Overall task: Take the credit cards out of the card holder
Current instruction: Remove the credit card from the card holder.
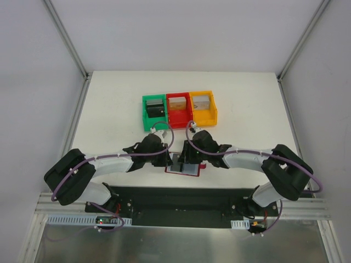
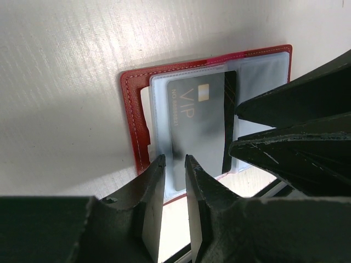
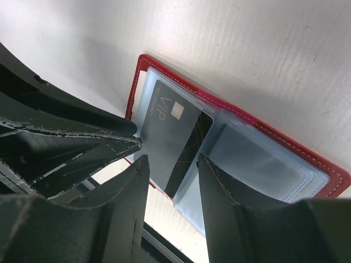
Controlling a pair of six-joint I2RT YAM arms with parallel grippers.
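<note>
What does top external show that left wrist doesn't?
Only top external: the green bin, red bin and orange bin at the far side of the table. Only left wrist: the VIP lettering on the dark card, partly under a clear sleeve, and the stitched edge of the card holder. Both: the open card holder on the table, with the left gripper and right gripper over it.

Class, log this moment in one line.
card holder: open, flat; card: in sleeve; left jaws: narrow, at sleeve; right jaws: open, at card edge
</note>
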